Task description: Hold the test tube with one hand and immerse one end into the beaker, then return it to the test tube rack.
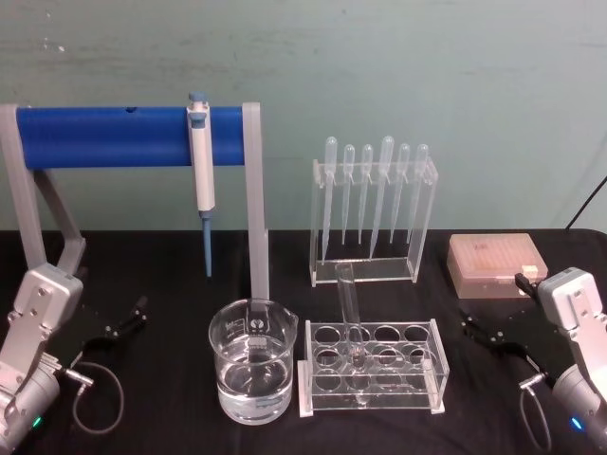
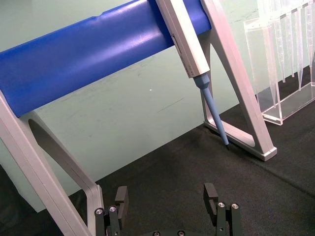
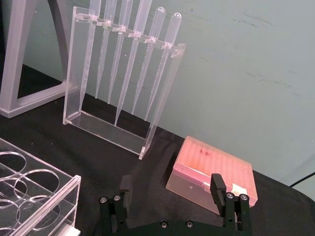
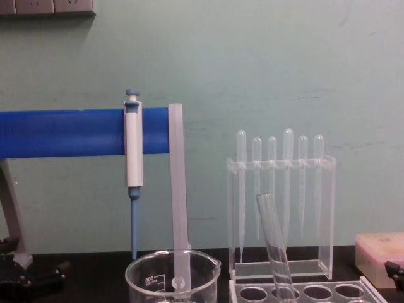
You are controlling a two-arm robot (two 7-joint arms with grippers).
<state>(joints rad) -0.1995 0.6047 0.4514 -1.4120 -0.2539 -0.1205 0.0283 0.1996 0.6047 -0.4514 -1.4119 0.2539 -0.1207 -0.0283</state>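
Observation:
The test tube (image 1: pixel 348 308) stands tilted in a middle hole of the clear acrylic rack (image 1: pixel 432 379), its open rim up; the chest view has the test tube (image 4: pixel 274 243) leaning left. The beaker (image 1: pixel 251 365), partly filled with clear liquid, sits just left of the rack, and its rim shows as beaker (image 4: pixel 172 276) low in the chest view. My left gripper (image 1: pixel 128 320) rests open at the table's left, well clear of the beaker; in its wrist view the left gripper (image 2: pixel 166 196) holds nothing. At the right side my right gripper (image 1: pixel 474 327) is open and empty, as the right gripper (image 3: pixel 171 189) also shows.
A white-and-blue pipettor (image 1: pixel 201 171) hangs from a blue bar (image 1: pixel 104 137) on grey legs at the back left. A clear stand of plastic pipettes (image 1: pixel 375 204) is behind the rack. A pink tip box (image 1: pixel 495 265) lies at the back right.

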